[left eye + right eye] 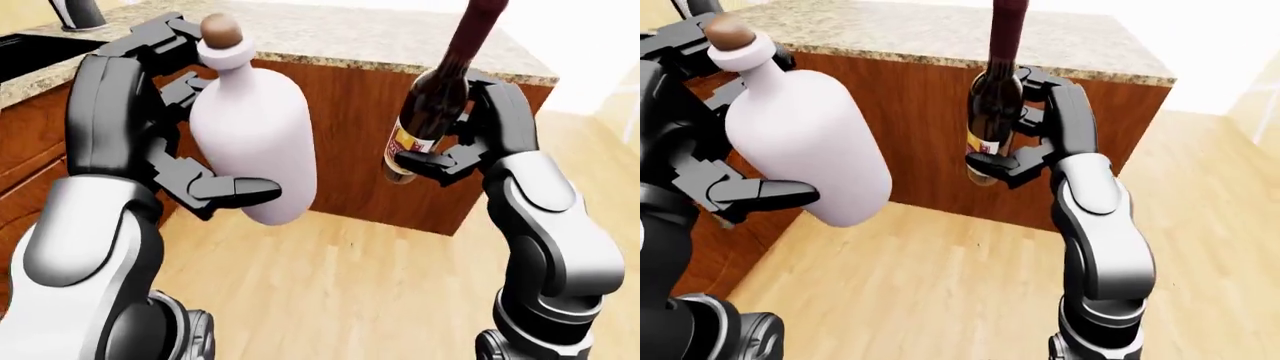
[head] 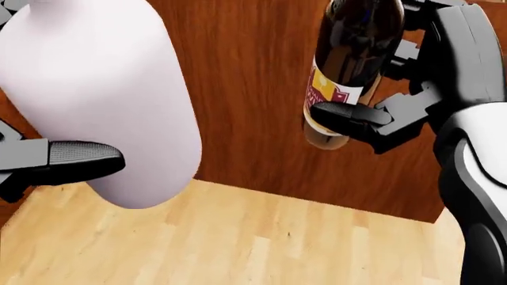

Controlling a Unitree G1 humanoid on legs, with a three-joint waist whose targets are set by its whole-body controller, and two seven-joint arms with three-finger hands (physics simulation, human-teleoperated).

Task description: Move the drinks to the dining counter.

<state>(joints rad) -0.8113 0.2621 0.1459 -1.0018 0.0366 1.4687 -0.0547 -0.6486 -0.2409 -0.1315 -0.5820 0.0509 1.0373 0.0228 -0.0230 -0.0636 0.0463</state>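
White bottle (image 1: 255,142): gripped in left robot hand (image 1: 165,127). Wine bottle (image 1: 430,112): gripped in right robot hand (image 1: 470,139). Both carried; neither yet on granite counter (image 1: 400,45).

The left hand (image 1: 190,150) grips a white bottle (image 1: 255,146) and the right hand (image 1: 470,142) a dark wine bottle (image 1: 430,112), both held upright before the granite-topped counter (image 1: 400,45) above a wooden floor (image 1: 340,285).
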